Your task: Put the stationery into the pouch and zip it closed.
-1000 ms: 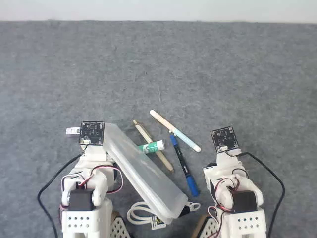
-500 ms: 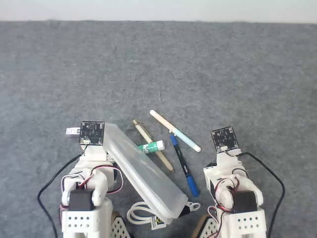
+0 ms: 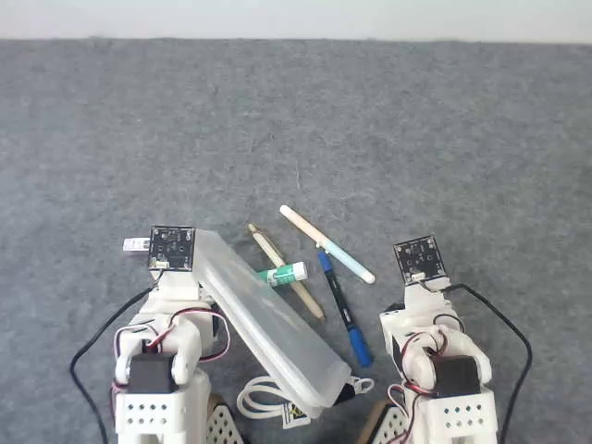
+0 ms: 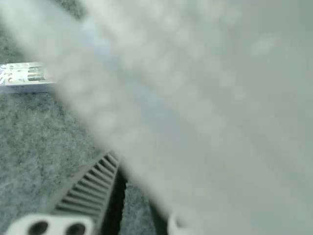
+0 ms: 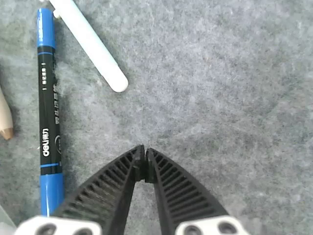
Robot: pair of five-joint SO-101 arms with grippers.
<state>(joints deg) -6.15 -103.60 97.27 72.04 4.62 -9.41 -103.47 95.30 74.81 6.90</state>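
A long translucent pouch [image 3: 268, 319] lies slanted between the arms, its far end by the left arm's wrist, and its zip pull [image 3: 363, 382] is at the near end. Up close, the pouch [image 4: 205, 98] hides most of my left gripper [image 4: 120, 166]. Beside the pouch lie a beige pen [image 3: 285, 271], a green-and-white glue stick [image 3: 283, 273] across it, a blue-and-black marker [image 3: 342, 308] and a white pen [image 3: 327, 244]. My right gripper [image 5: 145, 150] is shut on nothing, low over the mat beside the marker [image 5: 49, 112] and the white pen's tip [image 5: 93, 46].
Grey felt [image 3: 416, 129] covers the whole table, with open room beyond the pens and to both sides. A coiled white cable [image 3: 264, 400] lies at the near edge between the two arm bases.
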